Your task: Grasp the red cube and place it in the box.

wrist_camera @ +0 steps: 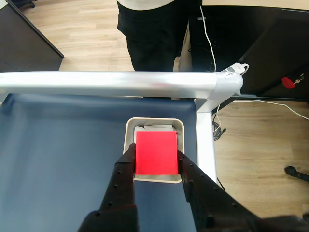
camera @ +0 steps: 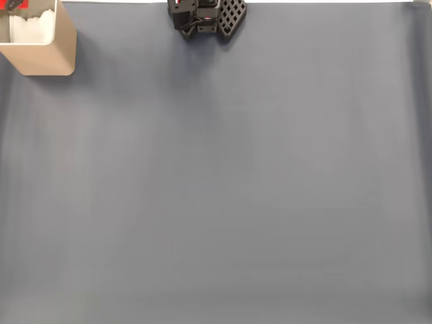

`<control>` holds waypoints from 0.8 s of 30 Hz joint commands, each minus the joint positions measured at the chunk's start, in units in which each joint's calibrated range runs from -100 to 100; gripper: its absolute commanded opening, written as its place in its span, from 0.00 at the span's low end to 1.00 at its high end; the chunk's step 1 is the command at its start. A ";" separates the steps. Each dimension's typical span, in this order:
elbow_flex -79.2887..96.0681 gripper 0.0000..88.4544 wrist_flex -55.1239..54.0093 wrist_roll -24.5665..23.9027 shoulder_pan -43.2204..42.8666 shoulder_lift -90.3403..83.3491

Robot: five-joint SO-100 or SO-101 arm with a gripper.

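Observation:
In the wrist view the red cube [wrist_camera: 156, 152] sits between my two black fingers [wrist_camera: 126, 166], directly over the open top of the tan box [wrist_camera: 154, 121]. My gripper [wrist_camera: 155, 153] is shut on the cube, one finger pressed against each side face. White material shows inside the box just past the cube. In the fixed view the box [camera: 47, 57] stands at the far top-left corner of the grey-blue table, and a sliver of the red cube [camera: 15, 4] shows above its opening at the picture's edge.
The arm's black base [camera: 206, 17] sits at the top middle of the table [camera: 223, 189]. Just beyond the box runs a silver frame rail [wrist_camera: 111, 83] with a corner post [wrist_camera: 205, 145]. A person in dark clothes [wrist_camera: 154, 34] stands behind the rail.

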 commanded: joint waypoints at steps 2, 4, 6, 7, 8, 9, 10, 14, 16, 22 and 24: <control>-1.09 0.01 -1.22 -0.20 0.24 -2.04; -1.00 0.02 -1.22 -0.20 0.16 -1.95; -1.00 0.05 -1.22 -0.24 0.09 -1.95; -1.00 0.09 -1.22 -0.34 0.09 -1.95; -1.00 0.15 -1.31 -0.49 0.09 -2.04; -1.00 0.20 -1.47 -0.63 0.09 -2.04; -0.90 0.24 -1.55 -0.68 0.16 -2.04; -0.63 0.33 -1.55 -0.88 0.38 -2.04; -0.54 0.35 -1.72 -0.88 0.52 -1.95; -0.45 0.39 -2.04 -0.98 0.52 -1.95; -0.45 0.40 -2.12 -0.98 0.52 -1.95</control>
